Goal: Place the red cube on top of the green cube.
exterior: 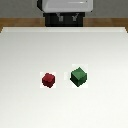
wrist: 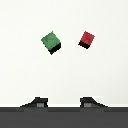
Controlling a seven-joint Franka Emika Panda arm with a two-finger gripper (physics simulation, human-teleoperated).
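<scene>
1. Gripper (wrist: pixel 63 103): two fingertips (wrist: pixel 37 103) show well apart, released, grasping nothing.
2. Red cube (exterior: pixel 48 79): on the white table (exterior: pixel 100 55), near its centre, clear of the fingers.
3. Green cube (exterior: pixel 79 76): at the red cube's 3 o'clock in the exterior view, near but apart.

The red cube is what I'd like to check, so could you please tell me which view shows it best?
The exterior view: the red cube shows its top and two sides on the white table. The wrist view shows mostly its top, from above.
</scene>
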